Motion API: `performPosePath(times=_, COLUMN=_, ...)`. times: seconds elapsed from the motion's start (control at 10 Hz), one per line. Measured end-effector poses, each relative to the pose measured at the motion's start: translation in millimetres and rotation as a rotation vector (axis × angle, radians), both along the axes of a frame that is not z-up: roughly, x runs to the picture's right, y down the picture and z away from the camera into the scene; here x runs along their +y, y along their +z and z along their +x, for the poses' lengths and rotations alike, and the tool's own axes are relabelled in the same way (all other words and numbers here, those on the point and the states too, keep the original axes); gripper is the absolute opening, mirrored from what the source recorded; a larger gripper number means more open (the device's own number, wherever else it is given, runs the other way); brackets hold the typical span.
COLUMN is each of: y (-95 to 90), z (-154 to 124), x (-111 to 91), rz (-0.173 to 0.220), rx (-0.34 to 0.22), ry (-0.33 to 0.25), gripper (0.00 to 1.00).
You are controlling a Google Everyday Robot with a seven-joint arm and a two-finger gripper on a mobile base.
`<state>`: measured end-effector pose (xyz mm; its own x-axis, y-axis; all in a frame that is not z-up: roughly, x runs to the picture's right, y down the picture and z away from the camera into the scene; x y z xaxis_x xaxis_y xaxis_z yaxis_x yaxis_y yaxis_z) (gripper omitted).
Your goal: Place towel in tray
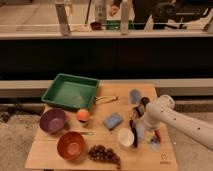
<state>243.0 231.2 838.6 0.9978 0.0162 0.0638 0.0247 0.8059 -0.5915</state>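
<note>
My jaws hang low over the desk (47,155); I cannot tell if they are clenched. Just beside them the blue towel (113,120) lies on the desk, not yet in the green tray (70,92) beyond.

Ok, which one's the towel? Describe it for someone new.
On the wooden table, look just below the green tray's right corner. The towel lies between the orange fruit and the gripper: a flat blue folded rectangle, while its neighbours are round.

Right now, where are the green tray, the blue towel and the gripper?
green tray (70,91), camera view, bare floor of the tray.
blue towel (113,120), camera view, middle of its top face.
gripper (135,131), camera view, its lower end, right beside the white cup (125,137).
</note>
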Motion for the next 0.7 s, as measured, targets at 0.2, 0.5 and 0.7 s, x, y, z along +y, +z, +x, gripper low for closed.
performPosePath(times=0.2, y=3.1, z=1.6, x=1.4, rz=-0.002, rx=0.002, ry=0.009, gripper=0.50)
performPosePath(times=0.5, y=2.2, z=3.3, x=0.2, rz=-0.001, rx=0.009, ry=0.014, gripper=0.21)
performPosePath(times=0.7, y=0.9, z=5.6, x=0.4, rz=-0.001, rx=0.011, ry=0.012, gripper=0.19)
